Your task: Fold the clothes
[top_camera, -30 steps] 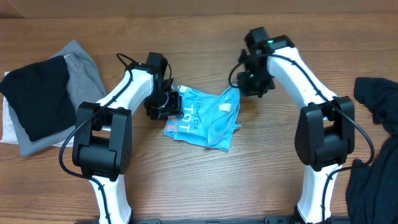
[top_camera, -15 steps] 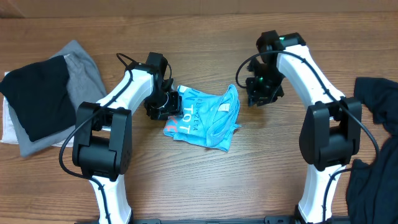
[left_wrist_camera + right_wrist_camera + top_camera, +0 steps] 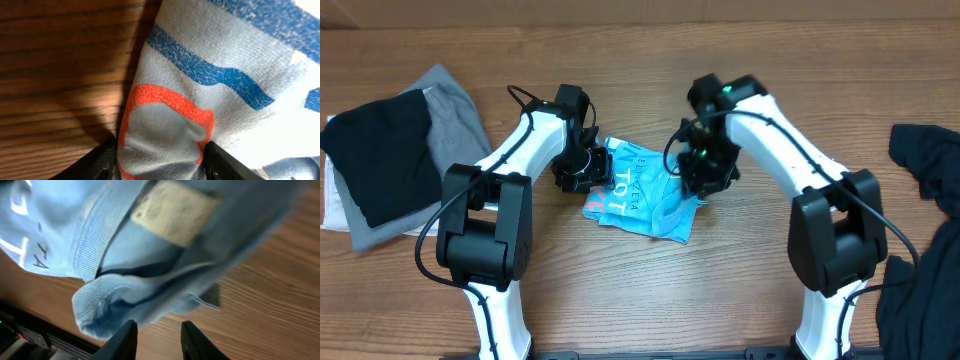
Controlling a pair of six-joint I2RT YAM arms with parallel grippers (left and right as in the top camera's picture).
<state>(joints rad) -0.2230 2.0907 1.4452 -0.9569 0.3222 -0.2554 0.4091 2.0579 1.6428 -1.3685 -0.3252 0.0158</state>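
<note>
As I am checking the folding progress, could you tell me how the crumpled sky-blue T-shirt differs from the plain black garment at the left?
The sky-blue T-shirt is crumpled mid-table and bears lettering; the black garment is plain and lies flat atop a grey garment. Both are soft fabric.

A T-shirt [image 3: 645, 195] is laid at the middle of the table [image 3: 650, 60]. A stack of garments [image 3: 390, 165] is placed at the table's left edge, well apart from the T-shirt. A heap of garments [image 3: 920, 250] is spread along the right edge, down to the near right corner.
</note>
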